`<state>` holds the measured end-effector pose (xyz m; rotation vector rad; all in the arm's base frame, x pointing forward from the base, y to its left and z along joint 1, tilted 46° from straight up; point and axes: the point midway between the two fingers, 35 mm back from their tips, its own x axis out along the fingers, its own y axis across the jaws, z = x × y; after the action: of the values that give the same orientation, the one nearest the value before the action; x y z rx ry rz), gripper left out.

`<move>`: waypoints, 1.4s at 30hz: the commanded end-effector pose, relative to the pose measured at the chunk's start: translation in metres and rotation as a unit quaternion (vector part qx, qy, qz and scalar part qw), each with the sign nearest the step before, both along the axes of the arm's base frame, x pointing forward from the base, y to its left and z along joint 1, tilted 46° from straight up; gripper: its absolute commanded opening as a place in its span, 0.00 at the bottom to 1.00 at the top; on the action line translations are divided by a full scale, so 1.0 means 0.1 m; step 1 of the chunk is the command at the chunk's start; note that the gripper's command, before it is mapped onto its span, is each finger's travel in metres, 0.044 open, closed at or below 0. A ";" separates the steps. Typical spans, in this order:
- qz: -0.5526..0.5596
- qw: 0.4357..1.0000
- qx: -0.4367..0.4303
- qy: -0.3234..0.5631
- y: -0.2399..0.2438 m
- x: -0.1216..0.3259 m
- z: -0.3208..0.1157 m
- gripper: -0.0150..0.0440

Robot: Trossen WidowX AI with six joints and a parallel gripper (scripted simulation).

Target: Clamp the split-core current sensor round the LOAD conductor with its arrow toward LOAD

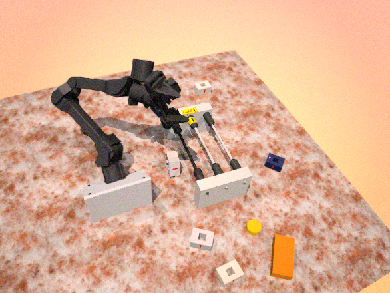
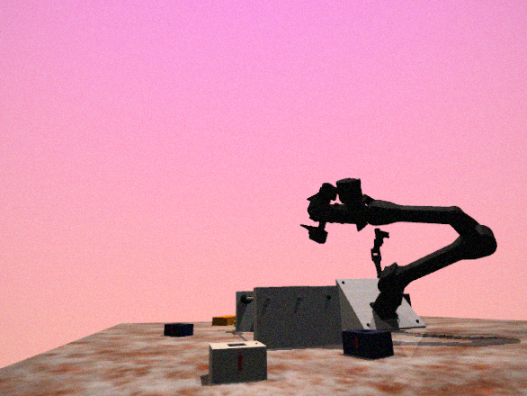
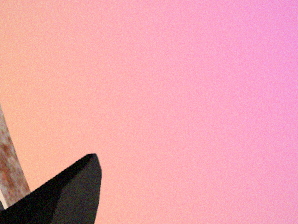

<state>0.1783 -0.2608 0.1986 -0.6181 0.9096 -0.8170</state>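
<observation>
The white sensor [image 1: 172, 159] stands upright on the table between the arm's base and the rack, with a red mark low on its near face; how far its jaws are open cannot be told. The middle conductor [image 1: 205, 146] has a yellow band [image 1: 192, 120] marked 1 at its far end, and a yellow LOAD 1 label [image 1: 190, 110] sits on the rack's far block. My gripper [image 1: 184, 106] [image 2: 305, 211] is open and empty, high in the air near the far block, away from the sensor. The wrist view shows one dark finger, sky and a strip of table.
The rack's near block [image 1: 223, 190] holds a black conductor [image 1: 188, 148] and a right-hand one [image 1: 221, 141]. Navy blocks [image 1: 279, 167] [image 2: 368, 346], white blocks [image 1: 209, 237] [image 1: 221, 274] [image 2: 225, 366], a yellow disc [image 1: 253, 226] and an orange box [image 1: 283, 256] [image 2: 223, 320] lie around it.
</observation>
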 end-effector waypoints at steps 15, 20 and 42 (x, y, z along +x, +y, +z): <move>0.358 0.798 0.239 -0.422 2.37 1.39 1.14 1.00; 0.384 0.764 0.276 -0.439 2.61 1.37 1.24 1.00; 0.383 0.658 0.648 -0.002 2.08 1.31 0.22 1.00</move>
<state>0.3283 -0.0319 0.2127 -0.0648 0.7189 0.3528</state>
